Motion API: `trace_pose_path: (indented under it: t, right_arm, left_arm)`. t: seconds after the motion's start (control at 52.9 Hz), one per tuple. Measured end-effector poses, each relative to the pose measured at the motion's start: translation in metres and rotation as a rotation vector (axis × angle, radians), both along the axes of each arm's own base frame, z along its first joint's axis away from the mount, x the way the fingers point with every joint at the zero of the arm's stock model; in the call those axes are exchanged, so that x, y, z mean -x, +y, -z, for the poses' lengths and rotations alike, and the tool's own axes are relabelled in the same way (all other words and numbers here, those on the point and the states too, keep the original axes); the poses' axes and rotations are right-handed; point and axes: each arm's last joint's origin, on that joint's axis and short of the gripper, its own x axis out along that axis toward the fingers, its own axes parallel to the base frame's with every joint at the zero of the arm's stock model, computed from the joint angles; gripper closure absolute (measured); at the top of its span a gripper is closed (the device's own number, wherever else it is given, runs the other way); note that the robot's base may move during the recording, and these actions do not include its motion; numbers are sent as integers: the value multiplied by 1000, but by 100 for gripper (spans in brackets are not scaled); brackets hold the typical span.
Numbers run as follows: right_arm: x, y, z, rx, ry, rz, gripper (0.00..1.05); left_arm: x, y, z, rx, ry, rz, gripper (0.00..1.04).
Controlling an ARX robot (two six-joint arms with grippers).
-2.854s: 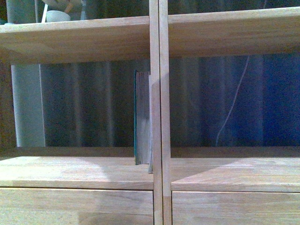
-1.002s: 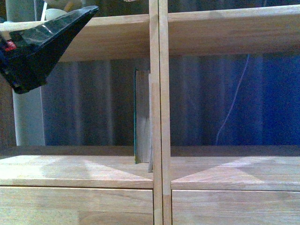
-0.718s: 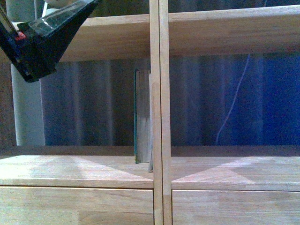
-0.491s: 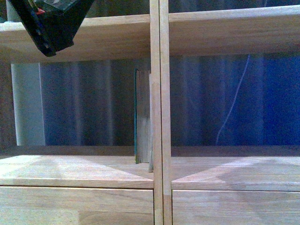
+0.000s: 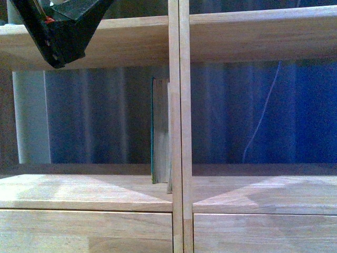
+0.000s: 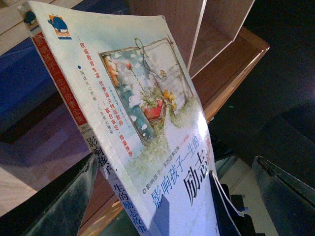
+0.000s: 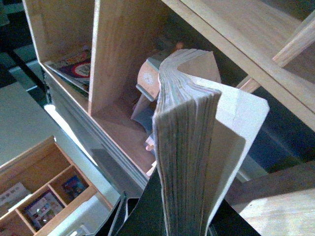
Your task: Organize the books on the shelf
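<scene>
**Right hand loaded; one book already stood in the shelf**

The thin white paperback [image 6: 147, 123] is gripped at its lower end by the right hand. The left hand is open and raised level with the upper board of the shelf [image 5: 105, 192].

A dark-teal book [image 5: 159, 132] is stood upright in the left compartment, touching the central divider [image 5: 179, 105], which is judged to serve as its support.

The right hand [image 7: 147, 216] is closed on this yellow-paged book [image 7: 184, 147], held spine-down with the page edges facing the camera.

Not established:
- The right arm is absent from the front view.
- The paperback's lower edge and the left fingers are cut off or in shadow.
- The shelf's upper compartments are largely out of frame.
</scene>
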Motion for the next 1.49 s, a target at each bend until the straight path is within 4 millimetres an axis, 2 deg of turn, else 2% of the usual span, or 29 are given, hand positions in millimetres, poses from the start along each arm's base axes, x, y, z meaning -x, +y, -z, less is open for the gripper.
trace_pose_path:
  t: [0.132, 0.416, 0.699, 0.945, 1.172, 1.38, 1.493]
  right_arm:
    - [4, 2, -1, 7, -16, -6, 98]
    - [9, -25, -11, -27, -42, 67, 98]
    - [0, -7, -1, 19, -11, 3, 98]
    - [0, -3, 0, 17, -10, -12, 98]
    - [-4, 3, 5, 23, 12, -22, 98]
    - [-6, 3, 8, 26, 22, -20, 98]
    - [-9, 2, 13, 28, 45, -7, 98]
  left_arm:
    - [1, 0, 0, -4, -9, 4, 7]
    - [3, -2, 12, -26, -8, 12, 7]
    - [3, -6, 13, -28, 0, 12, 7]
    - [3, -7, 12, -16, 1, -5, 7]
    - [1, -7, 10, 7, 11, -75, 56]
    - [4, -5, 6, 25, -8, -80, 86]
    - [7, -4, 3, 41, -13, -72, 97]
